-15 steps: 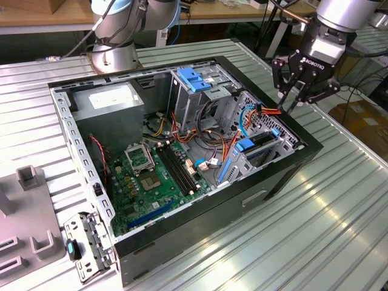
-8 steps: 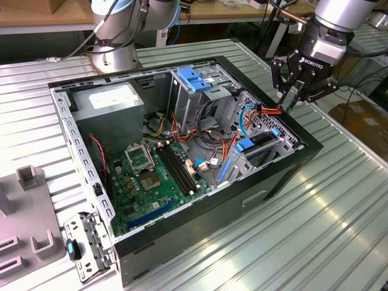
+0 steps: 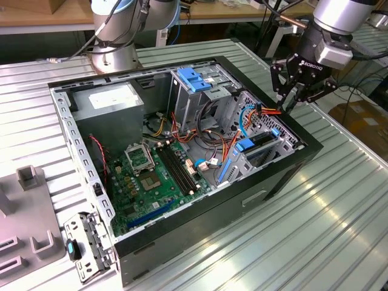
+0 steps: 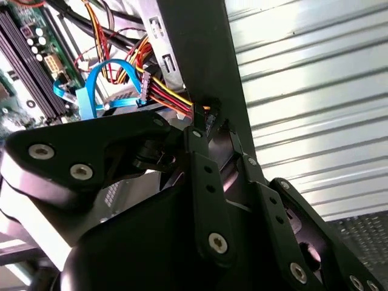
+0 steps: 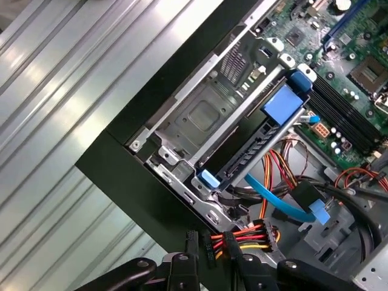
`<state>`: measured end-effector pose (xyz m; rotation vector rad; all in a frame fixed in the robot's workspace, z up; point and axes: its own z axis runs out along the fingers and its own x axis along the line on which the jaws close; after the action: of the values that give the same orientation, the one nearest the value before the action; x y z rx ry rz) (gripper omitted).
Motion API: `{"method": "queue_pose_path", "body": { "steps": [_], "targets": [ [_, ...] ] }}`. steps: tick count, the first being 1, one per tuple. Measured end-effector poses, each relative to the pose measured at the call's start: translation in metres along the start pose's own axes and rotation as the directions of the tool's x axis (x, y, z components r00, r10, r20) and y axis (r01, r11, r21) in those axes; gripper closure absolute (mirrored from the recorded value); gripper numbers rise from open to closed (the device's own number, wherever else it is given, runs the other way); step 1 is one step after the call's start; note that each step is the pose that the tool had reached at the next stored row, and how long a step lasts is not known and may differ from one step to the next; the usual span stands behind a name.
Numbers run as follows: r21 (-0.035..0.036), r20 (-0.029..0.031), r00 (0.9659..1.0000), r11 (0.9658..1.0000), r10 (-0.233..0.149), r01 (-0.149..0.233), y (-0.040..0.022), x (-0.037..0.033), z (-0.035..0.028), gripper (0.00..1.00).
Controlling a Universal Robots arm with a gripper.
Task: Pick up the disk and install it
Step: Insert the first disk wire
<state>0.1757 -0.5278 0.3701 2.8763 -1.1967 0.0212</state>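
Case (image 3: 212, 224) lies open on the ribbed metal desk (image 3: 339, 200), motherboard (image 3: 151, 176) facing up.

Disk (image 3: 259, 140) is already in the case. It sits in the drive bay along the case wall on the exterior view's right, just inside the black rim. In the first wrist view the disk (image 5: 242, 154) shows edge-on in the grey metal bay, with a blue rail along its side and blue tabs at both ends.

Gripper (image 3: 285, 108) hangs over that same wall, just past the bay and clear of the disk. It is not holding the disk.

Fingers (image 4: 200, 163) are drawn in to a narrow gap. Their tips sit on either side of the black plug (image 4: 206, 115) at the end of the red/yellow/black wires (image 3: 267, 111), and it is not yet pinched between them. In the first wrist view the plug (image 5: 209, 242) is right at the gripper (image 5: 213, 254), beside the bay.

A blue flat cable (image 5: 279, 197) loops close to the disk's end. I cannot tell whether it is plugged in.

The grey power supply (image 3: 112, 103) and the cage with a blue latch (image 3: 194, 79) sit at the far side of the case, well apart from the gripper.
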Motion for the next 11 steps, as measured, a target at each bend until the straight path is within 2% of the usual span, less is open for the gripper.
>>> {"method": "queue_pose_path", "body": {
  "steps": [3,4,6,8,11],
  "targets": [
    [0.0029,0.0008,0.9988,0.9988,-0.049,0.049,0.0,0.0,0.0006,0.7],
    [0.0043,0.0009,0.9969,0.9969,-0.078,0.078,-0.0001,-0.0001,0.0012,0.7],
    [0.0055,-0.0006,0.994,0.994,-0.11,0.11,0.0,0.0,0.0026,0.7],
    [0.0062,-0.0012,0.9926,0.9926,-0.121,0.121,0.0,0.0,0.0032,0.7],
    [0.0063,-0.0011,0.9925,0.9925,-0.122,0.122,0.0,0.0,0.0036,0.7]
  ]
}}
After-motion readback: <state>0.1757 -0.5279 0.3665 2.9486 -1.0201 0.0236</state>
